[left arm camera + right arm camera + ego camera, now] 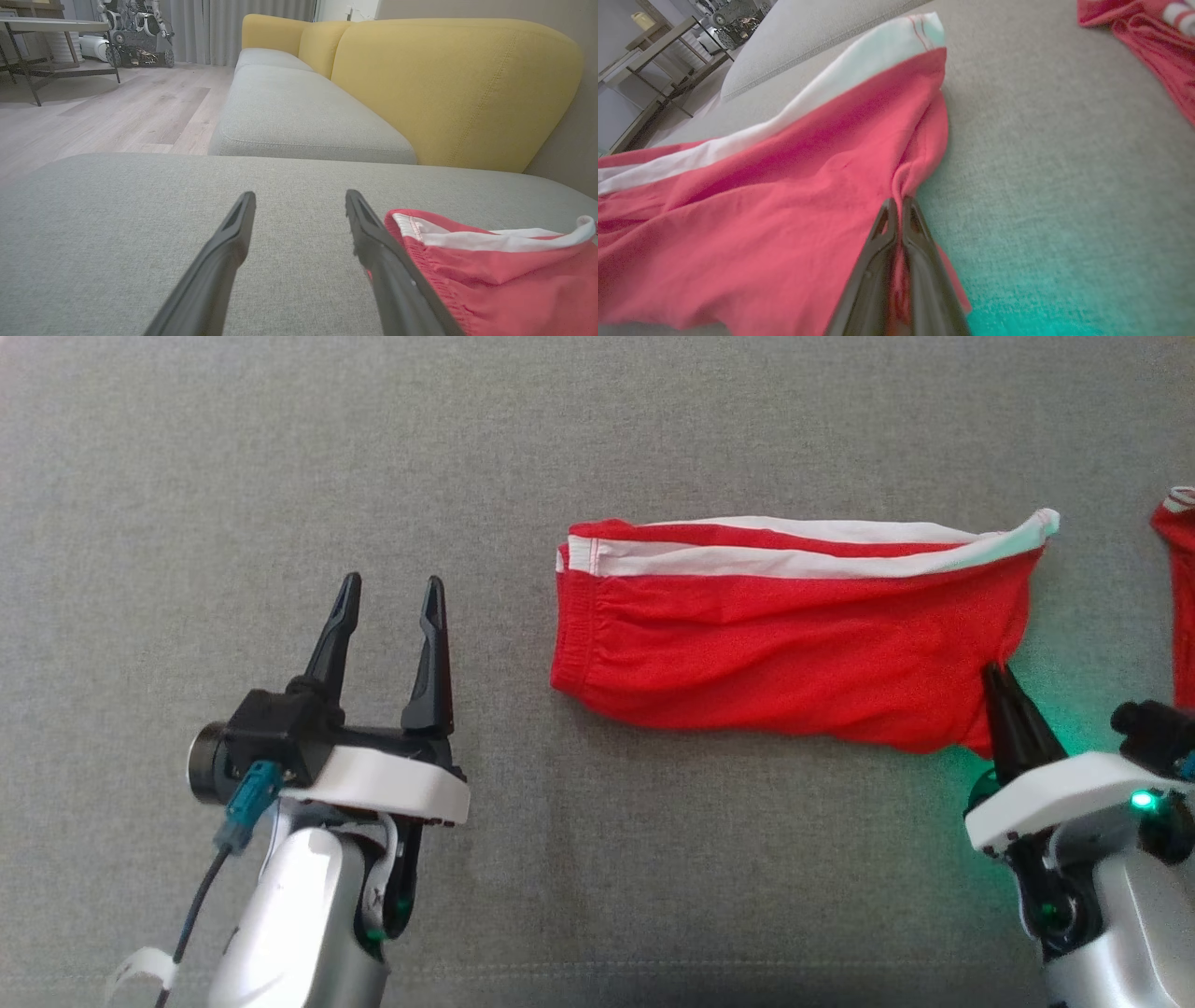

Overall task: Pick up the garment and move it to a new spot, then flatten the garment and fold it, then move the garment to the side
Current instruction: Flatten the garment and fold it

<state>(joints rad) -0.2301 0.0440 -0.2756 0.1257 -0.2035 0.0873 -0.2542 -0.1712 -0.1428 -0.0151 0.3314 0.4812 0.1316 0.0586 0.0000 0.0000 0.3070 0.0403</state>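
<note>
The garment (784,644), red shorts with white stripes along the far edge, lies folded lengthwise on the grey cushion (280,448). My right gripper (991,670) is shut on a pinch of red cloth at the garment's near right corner; the right wrist view shows the fabric (794,200) puckered between the closed fingers (896,210). My left gripper (392,593) stands open on the cushion to the left of the garment, nothing between its fingers. In the left wrist view the waistband end (467,261) lies just right of that gripper's (299,198) right finger.
Another red cloth with white trim (1178,579) lies at the right edge, also (1153,42) in the right wrist view. A yellow sofa back (448,84), more grey seat cushions (299,112), wood floor (117,107) and a metal table (42,42) lie beyond.
</note>
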